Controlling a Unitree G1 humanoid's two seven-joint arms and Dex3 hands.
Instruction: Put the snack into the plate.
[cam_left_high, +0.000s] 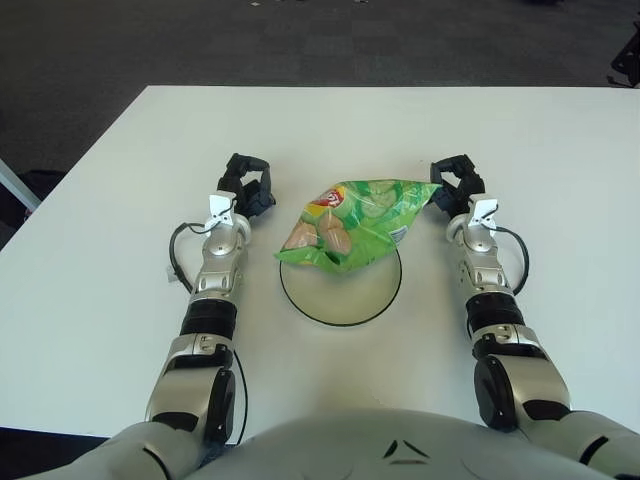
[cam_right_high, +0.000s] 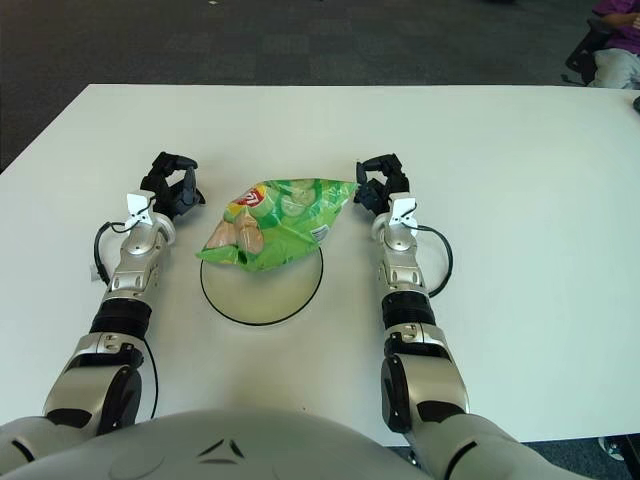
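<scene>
1. Lying across the far half of the plate (cam_left_high: 340, 300), the green snack bag (cam_left_high: 355, 222) rests with its near edge over the dish and its far right corner sticking out past the rim toward the right hand.
2. The plate is a pale round dish with a dark rim, sitting on the white table (cam_left_high: 100, 250) right in front of the robot, between its two forearms.
3. The bag is crinkled and shiny, with a picture of chips and a red-and-yellow logo near its left end; it lies flat-ish, tilted so the right corner points up and away.
4. The right hand (cam_left_high: 457, 186) sits just beside that right corner of the bag. Its dark fingers (cam_right_high: 372, 166) are curled in, and the fingertips look to be at the very edge of the bag, but from where I stand I cannot tell whether they pinch the corner or only touch it.
5. The left hand (cam_left_high: 246, 183) shows to the left of the bag, apart from it, with a strip of bare table between them. Its fingers are curled loosely and hold nothing.
6. Both forearms stretch forward over the table on either side of the plate.
</scene>
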